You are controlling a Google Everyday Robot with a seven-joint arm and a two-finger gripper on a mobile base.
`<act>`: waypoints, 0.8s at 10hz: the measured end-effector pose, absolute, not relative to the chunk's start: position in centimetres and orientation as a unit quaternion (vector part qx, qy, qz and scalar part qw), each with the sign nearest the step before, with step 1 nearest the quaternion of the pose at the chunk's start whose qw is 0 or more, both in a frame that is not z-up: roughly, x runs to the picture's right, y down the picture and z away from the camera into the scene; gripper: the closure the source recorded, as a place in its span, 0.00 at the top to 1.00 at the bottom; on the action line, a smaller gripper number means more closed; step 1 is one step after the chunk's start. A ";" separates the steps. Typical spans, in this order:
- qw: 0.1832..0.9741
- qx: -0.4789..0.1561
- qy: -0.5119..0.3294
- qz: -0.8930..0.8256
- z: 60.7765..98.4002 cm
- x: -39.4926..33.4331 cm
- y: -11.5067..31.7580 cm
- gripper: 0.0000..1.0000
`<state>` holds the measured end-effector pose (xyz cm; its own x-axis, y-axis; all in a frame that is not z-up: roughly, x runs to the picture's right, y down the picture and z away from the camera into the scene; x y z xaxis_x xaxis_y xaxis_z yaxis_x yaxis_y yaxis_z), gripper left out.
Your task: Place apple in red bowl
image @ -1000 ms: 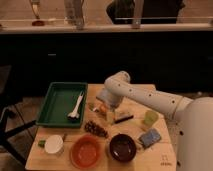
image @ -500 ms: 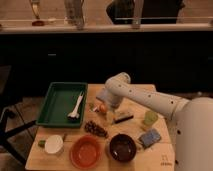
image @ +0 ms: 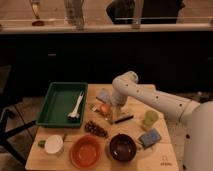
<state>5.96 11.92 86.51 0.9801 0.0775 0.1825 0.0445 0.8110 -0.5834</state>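
Mid-table at a dim work station: white jointed robot arm stretched in from the right, elbow high, wrist bent down over the middle of the light wooden tabletop. Gripper low at the arm's end, just beside the small round orange-red apple, on the fruit's right in the camera view. Contact between the two impossible to make out; likewise whether the grip is released or clenched.

Apple down at tabletop level near the centre, to the right of the green rectangular plastic tray and behind the dark grape cluster. Well apart from the round red bowl, itself upright at the front edge of the tabletop. Just right of that bowl, a dark brown round bowl, also upright.

In the tray, a white long-handled utensil lying lengthwise near the right wall. At the front left corner, a white round cup with a small green piece at its left side. Behind the apple, a flat pale blue packet. Just right of the gripper, a slim black bar lying at a slant. Farther right, a pale green cup, upright, and in front of it a blue rectangular block, close to the dark brown bowl. Beyond the tabletop, a dark counter front under a lit shelf.
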 end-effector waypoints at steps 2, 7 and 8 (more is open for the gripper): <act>0.949 -0.293 -0.118 -0.008 87.0 5.5 10.9 0.80; 0.929 -0.299 -0.206 -0.068 87.9 1.8 10.9 0.80; 0.924 -0.303 -0.220 -0.078 88.0 1.2 11.0 0.80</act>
